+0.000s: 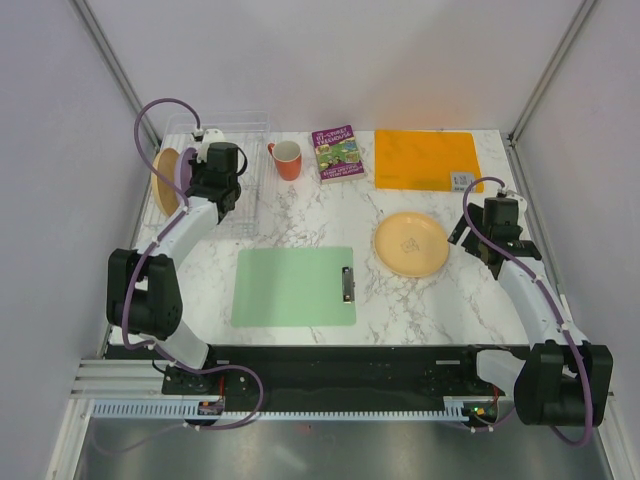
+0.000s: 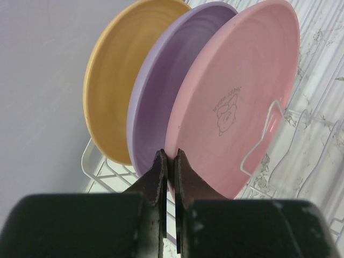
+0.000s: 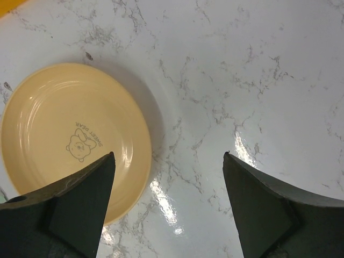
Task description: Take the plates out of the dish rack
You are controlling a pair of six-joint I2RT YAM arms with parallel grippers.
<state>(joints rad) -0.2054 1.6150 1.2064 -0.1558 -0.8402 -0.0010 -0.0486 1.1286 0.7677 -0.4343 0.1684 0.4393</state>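
Three plates stand upright in the clear dish rack (image 2: 98, 173) at the table's far left: yellow-orange (image 2: 113, 80), lilac (image 2: 164, 91) and pink (image 2: 236, 97). My left gripper (image 2: 171, 152) is shut on the upper rim of the pink plate, which passes between the two fingers. From above, the left gripper (image 1: 198, 172) is over the rack (image 1: 248, 170) beside the lilac plate. The tan-yellow plate (image 1: 411, 243) lies flat on the table at the right. My right gripper (image 3: 169, 154) is open and empty just right of that plate (image 3: 70, 140).
An orange-red mug (image 1: 287, 159) stands right of the rack. A book (image 1: 338, 152) and an orange mat (image 1: 427, 158) lie along the far edge. A green clipboard (image 1: 296, 286) lies at the middle front. White walls close in the left and right sides.
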